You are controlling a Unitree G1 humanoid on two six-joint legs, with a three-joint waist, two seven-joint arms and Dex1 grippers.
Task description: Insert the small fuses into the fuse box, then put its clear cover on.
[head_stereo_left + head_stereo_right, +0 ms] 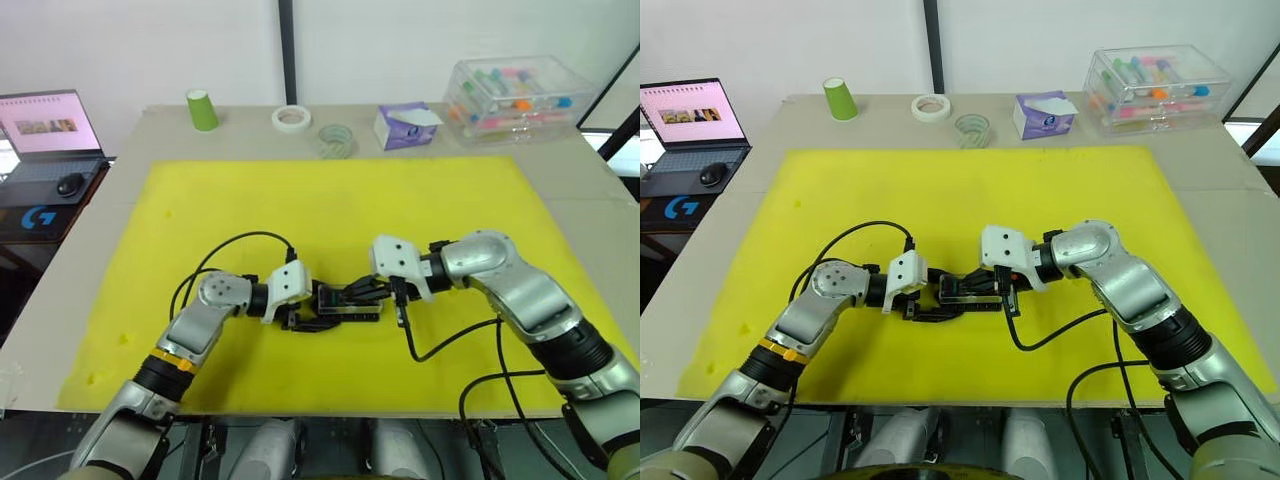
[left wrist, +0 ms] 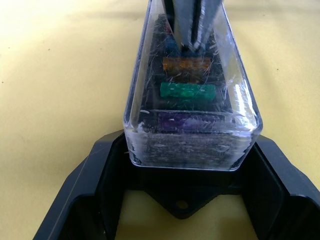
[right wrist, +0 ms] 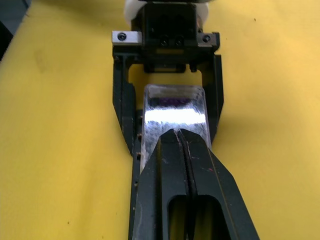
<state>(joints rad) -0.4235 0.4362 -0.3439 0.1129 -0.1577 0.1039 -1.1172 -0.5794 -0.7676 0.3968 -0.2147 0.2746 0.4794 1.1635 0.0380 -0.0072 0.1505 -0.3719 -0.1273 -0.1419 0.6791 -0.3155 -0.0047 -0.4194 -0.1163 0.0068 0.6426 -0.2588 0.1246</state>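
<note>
Clear cover [image 2: 192, 100] on fuse box [image 1: 970, 293] mid-mat, between spread left gripper [image 2: 192, 200] fingers, closed right gripper [image 3: 184, 137] pressing atop.

Only legible mark: a blue Logitech "G" logo [image 1: 39, 216] on the dark surface just in front of the laptop [image 1: 47, 137], left of the table. Laptop screen shows a pink page with a strip of thumbnails, text too small to read. Purple tissue box [image 1: 405, 127] and storage box [image 1: 520, 92], far across the table from the laptop, have print or coloured contents but nothing readable.
</note>
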